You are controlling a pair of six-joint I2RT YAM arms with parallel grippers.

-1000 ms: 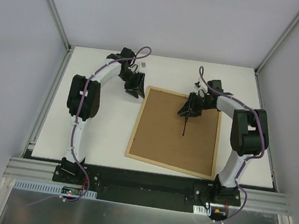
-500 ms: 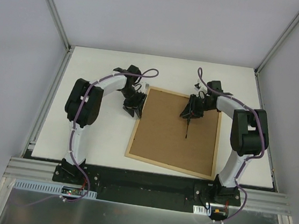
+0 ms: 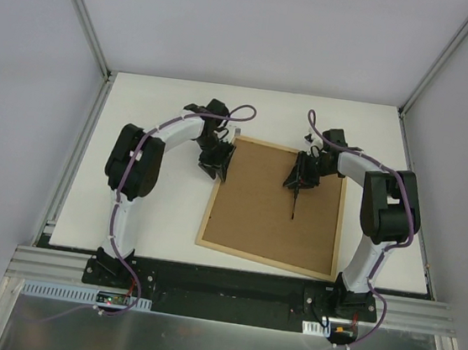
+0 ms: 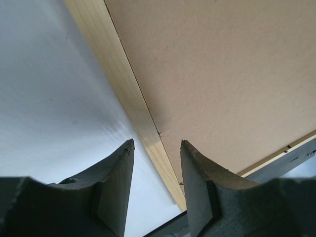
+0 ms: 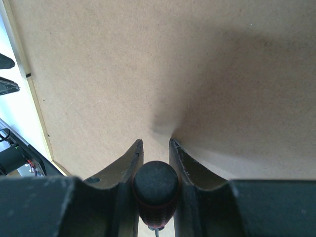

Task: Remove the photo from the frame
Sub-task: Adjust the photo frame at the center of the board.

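Note:
The frame (image 3: 249, 227) lies face down on the white table, its brown fibreboard back (image 4: 222, 74) up inside a thin light-wood rail (image 4: 129, 86). The photo is hidden under that back. My left gripper (image 3: 218, 163) hangs over the frame's far left edge. In the left wrist view it (image 4: 156, 144) is open, with the rail showing between the fingers and nothing held. My right gripper (image 3: 298, 174) is over the upper middle of the back. It (image 5: 155, 143) is shut on a screwdriver (image 5: 156, 190) with a dark red handle, whose shaft (image 3: 295, 202) points down at the board.
Small metal tabs (image 4: 159, 133) sit along the seam between rail and back. The frame's near edge lies close to the table's front edge (image 3: 232, 265). Grey walls and aluminium posts (image 3: 83, 18) enclose the table on three sides.
My left gripper has swung nearer, from the bare table onto the frame's far left edge. The right gripper with the screwdriver has shifted only slightly.

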